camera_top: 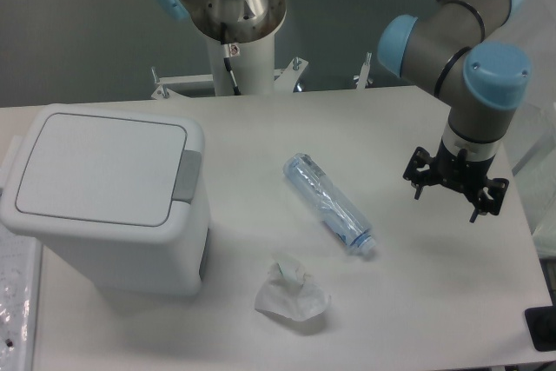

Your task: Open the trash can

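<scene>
The trash can (pixel 104 202) is a large boxy white bin standing at the left of the table. Its flat lid (pixel 100 167) lies shut, and the grey push-button tab (pixel 185 176) sits on the rim at its right edge. My gripper (pixel 446 197) hangs over the right side of the table, pointing down, far from the bin. Its two black fingers stand apart and hold nothing.
A clear plastic bottle (pixel 330 202) lies on its side in the middle of the table. A crumpled white tissue (pixel 291 295) lies in front of it. The arm's base column (pixel 234 32) stands at the back edge. A black object (pixel 543 327) sits at the right edge.
</scene>
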Controlling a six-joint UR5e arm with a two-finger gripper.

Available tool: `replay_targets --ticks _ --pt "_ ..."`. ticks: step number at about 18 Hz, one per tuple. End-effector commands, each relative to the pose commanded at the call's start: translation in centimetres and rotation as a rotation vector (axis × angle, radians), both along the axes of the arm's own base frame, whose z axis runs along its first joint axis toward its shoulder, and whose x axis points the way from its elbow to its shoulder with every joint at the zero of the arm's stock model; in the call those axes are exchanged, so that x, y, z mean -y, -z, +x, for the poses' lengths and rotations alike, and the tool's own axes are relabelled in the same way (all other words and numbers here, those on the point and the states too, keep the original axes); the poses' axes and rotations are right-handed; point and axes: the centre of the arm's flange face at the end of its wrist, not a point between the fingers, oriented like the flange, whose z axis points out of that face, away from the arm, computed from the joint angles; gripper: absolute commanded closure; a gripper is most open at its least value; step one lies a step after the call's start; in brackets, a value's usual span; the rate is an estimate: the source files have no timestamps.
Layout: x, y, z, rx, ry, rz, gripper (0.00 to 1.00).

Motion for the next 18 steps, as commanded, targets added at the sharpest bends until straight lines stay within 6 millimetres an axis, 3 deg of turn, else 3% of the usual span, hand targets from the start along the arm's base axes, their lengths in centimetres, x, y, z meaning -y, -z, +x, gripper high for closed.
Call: replay_targets --ticks 6,10,12,15,18 --pt "-1.2 0.0 1.2 0.027 0.023 -0.010 0.00" --pt "-0.6 -2.6 0.5 0.023 -0.006 0.003 0.00" --pt "-0.9 -4.0 0.5 0.070 -0.107 0.024 0.00" --pt "-2.2 -4.3 1.1 0.135 -0.243 0.118 0.00" --pt "-2.2 -6.6 2.6 0.131 -0.297 0.145 0.00"
